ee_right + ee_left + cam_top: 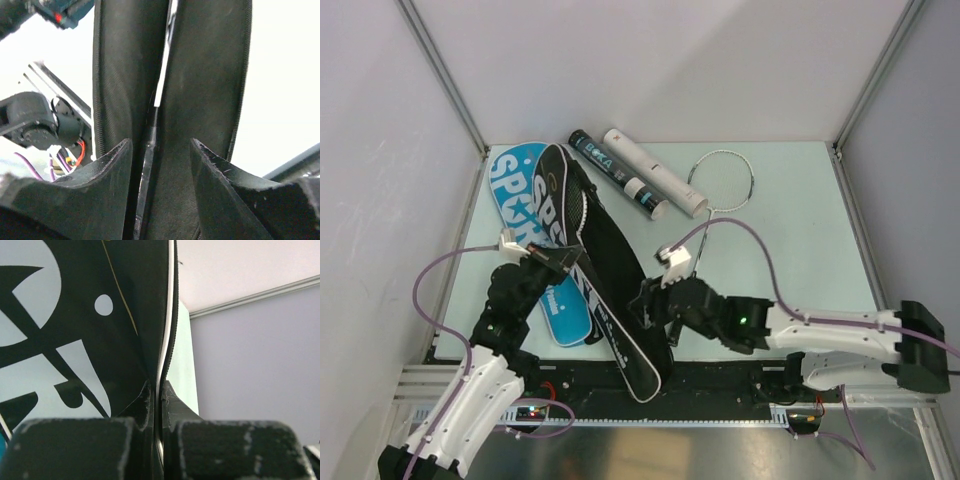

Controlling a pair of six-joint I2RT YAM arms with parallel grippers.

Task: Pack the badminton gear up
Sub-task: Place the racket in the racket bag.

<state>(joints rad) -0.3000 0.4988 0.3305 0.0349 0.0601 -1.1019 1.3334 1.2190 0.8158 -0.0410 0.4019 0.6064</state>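
Note:
The black SPORT bag [610, 262] lies diagonally across the blue SPORT bag [515, 180]. My left gripper [563, 262] is shut on the black bag's white-piped edge [165, 340], fingers [145, 400] pinched tight around it. My right gripper [642, 305] sits at the bag's narrow lower part. It is open, its fingertips [117, 155] apart on either side of the slit between the two black flaps [205, 75]. A thin-framed racket [720, 151] lies at the back right. A black tube [610, 172] and a white tube [655, 172] rest side by side behind the bags.
Grey walls enclose the pale green table [800, 230] on three sides. The metal rail [720, 375] with the arm bases runs along the near edge. Purple cables loop over both arms.

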